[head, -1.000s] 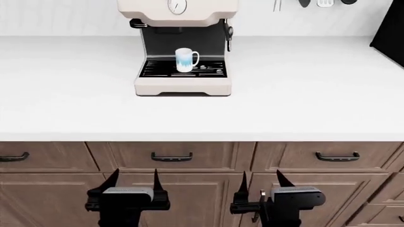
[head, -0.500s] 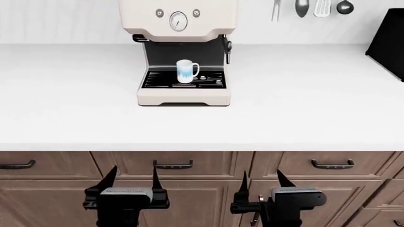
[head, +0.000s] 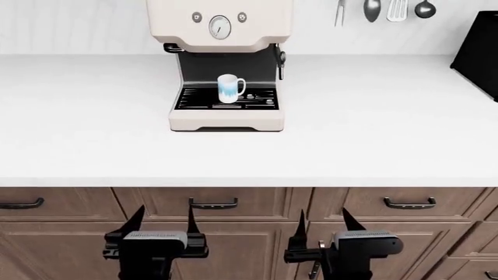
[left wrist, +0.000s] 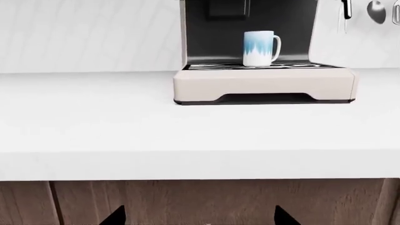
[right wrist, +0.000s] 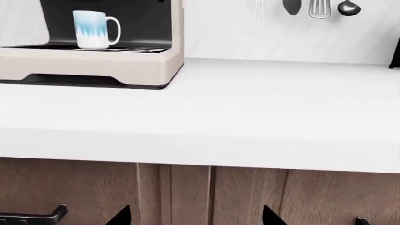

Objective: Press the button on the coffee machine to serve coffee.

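While both arms are waiting low in front of the cabinet doors, the left gripper [head: 163, 224] and the right gripper [head: 323, 224] are both standing spread, their dark fingers [head: 137, 219] pointing up with clear gaps between them and nothing held. Neither is anywhere near the coffee machine [head: 224, 64], which is sitting well back on the white table [head: 374, 134] toward the wall, left of centre.

Over the last second the head view has been tilting up and then settling: the machine's face, earlier cut off at the gauge, is now showing whole, and nothing has been shifting in the last half second. The arms are sitting just as they were. To my mind that is putting the two small round buttons [head: 197, 17] flanking the gauge [head: 219, 25] in sight before any reach is beginning, so the press itself is not yet started.

Only the head view is showing those buttons. Each wrist view is looking level across the table edge, catching the cream base and the white-and-blue mug [left wrist: 261, 48] standing on the drip tray [head: 225, 99], while cropping the machine's upper face. The right wrist view is also taking in the utensils [right wrist: 319, 8] hanging on the wall.
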